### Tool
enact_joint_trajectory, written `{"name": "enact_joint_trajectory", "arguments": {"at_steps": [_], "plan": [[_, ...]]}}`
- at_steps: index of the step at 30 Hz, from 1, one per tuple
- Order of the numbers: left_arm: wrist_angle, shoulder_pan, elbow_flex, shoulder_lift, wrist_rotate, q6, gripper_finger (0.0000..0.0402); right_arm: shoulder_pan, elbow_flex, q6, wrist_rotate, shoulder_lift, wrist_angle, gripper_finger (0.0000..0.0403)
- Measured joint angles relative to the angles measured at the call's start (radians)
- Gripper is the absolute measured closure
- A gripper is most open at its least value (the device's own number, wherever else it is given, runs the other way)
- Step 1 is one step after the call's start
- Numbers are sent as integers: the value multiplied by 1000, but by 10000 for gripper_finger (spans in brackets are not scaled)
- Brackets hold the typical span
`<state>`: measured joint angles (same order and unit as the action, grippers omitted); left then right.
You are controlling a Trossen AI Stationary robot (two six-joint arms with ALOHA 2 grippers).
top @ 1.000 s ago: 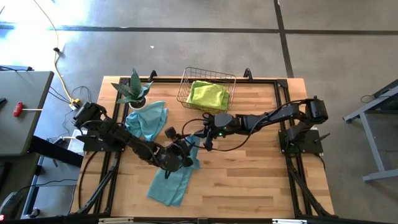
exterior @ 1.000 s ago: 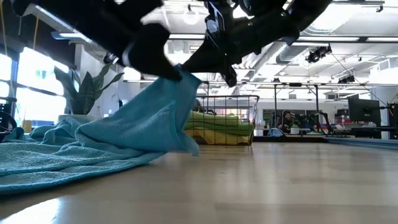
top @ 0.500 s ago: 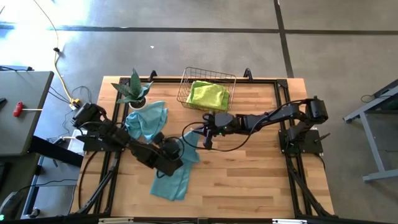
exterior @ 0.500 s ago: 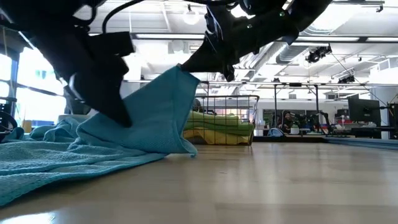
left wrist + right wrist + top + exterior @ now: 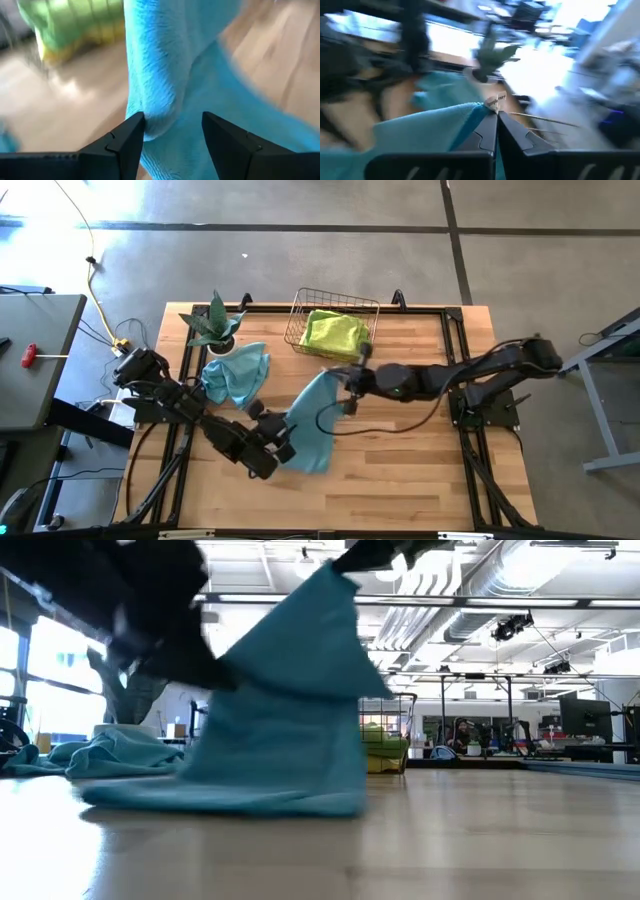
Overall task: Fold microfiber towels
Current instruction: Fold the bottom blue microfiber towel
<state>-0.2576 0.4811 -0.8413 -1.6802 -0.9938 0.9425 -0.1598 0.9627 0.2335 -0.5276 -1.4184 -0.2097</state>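
**Two teal towels on the table, one lifted by a corner**

While I watch from my station, I count two teal microfiber towels. One teal towel [image 5: 312, 427] is pulled up from the wooden table [image 5: 420, 470] like a tent; its lower edge lies on the wood near the middle. The right gripper [image 5: 349, 383] has its jaws fully closed on the upper corner of this towel, beside a small white label [image 5: 494, 102]. The left gripper [image 5: 278, 448] is low at the towel's left edge. Its jaws stand partly open, and towel cloth lies between the two fingers [image 5: 122, 142], but I cannot tell if they press it.

The second teal towel [image 5: 236, 372] lies crumpled near the left back part of the table, just beside the one potted plant [image 5: 213, 323].

One wire basket [image 5: 334, 325] stands at the back edge. It holds one lime green towel [image 5: 335, 332]; in the low view a yellow layer shows under it.
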Motion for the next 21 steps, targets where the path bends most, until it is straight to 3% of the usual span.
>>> {"name": "enact_joint_trajectory", "arguments": {"at_steps": [3, 6, 9, 12, 19, 21], "plan": [[197, 4, 0, 0, -122, -158, 211, -48, 0, 5, -280, 24, 2, 403], [398, -1, 0, 0, -182, -370, 211, -83, 0, -5, -544, 26, 2, 403], [551, -15, 0, 0, -156, -562, 211, -118, 0, 3, -658, 26, 3, 403], [629, -32, 0, 0, -81, -669, 211, -152, 0, -51, -642, 25, 3, 403], [657, -84, 0, 0, 20, -692, 211, -209, 0, -273, -385, 25, 3, 403], [680, -98, 0, 0, 20, -692, 211, -209, 0, -338, -365, 24, 3, 403]]}}
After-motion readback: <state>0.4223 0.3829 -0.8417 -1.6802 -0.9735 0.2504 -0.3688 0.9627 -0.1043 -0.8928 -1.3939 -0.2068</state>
